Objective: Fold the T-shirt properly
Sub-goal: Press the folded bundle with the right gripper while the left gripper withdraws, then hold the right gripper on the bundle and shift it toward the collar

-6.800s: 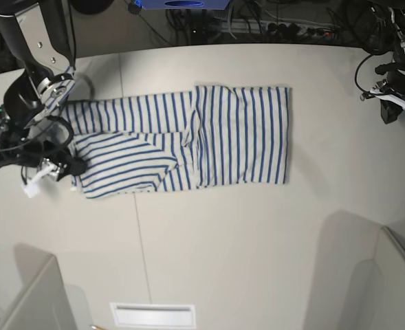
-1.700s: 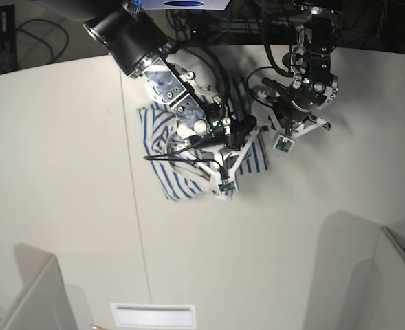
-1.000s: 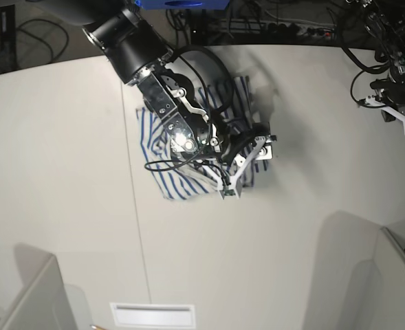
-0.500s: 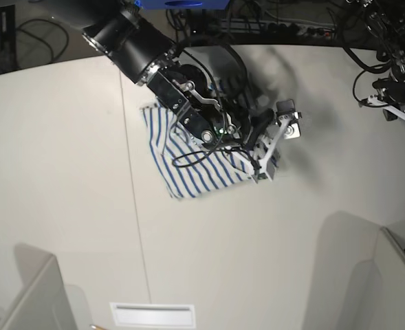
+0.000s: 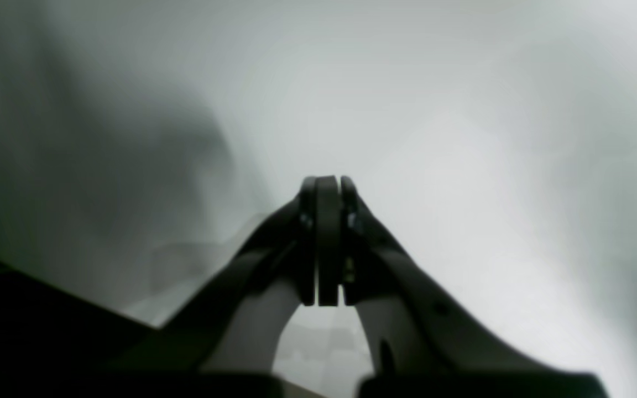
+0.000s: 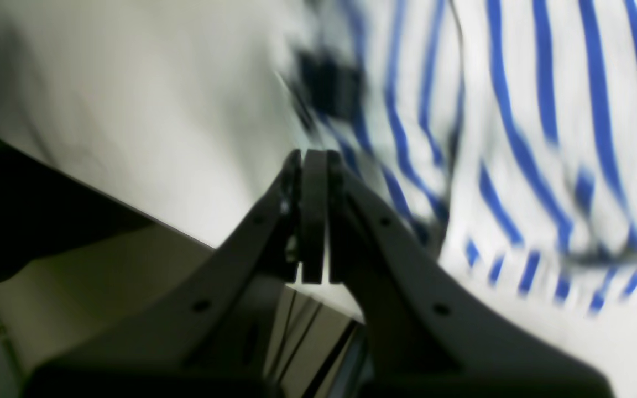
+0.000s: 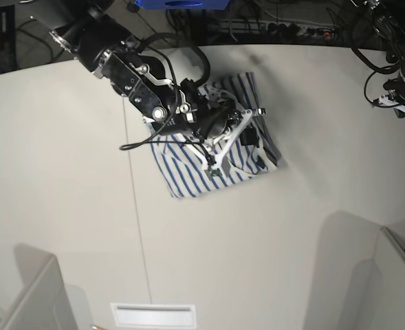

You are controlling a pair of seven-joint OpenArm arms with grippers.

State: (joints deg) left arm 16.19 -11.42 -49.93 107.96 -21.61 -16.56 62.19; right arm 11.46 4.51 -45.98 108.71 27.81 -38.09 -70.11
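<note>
- Presently, the T-shirt [image 7: 188, 175]: white with thin blue stripes, lying as a compact folded bundle on the pale bench [image 7: 64, 137], about midway across and toward the far side in the base view; its near-left corner lies flat, its right edge looks rumpled and slightly lifted.
- Right pincer [image 6: 314, 166]: jaws pressed together with nothing between them; in its own wrist view it hangs over bare bench just left of the striped cloth, apart from it. The view is blurred, so the dark patch on the fabric cannot be identified.
- Right arm [image 7: 130, 65]: reaches from the far left across the bundle, covering its middle in the base view.
- Left pincer [image 5: 321, 188]: jaws closed flat, empty, with only a grey blurred surface ahead; it is parked at the far right edge of the bench, well apart from the shirt.
- Step in hand, as judged: the last fold looks laid and let go; what is left is tidying.
- Handling advice: lift the right arm straight up and clear so no finger snags the top layer; then check the rumpled right edge and, if needed, press it flat with the closed pincer, stroking outward from the fold.
- Risk: soft cloth drags easily; a sideways sweep could skew the stack.
</note>
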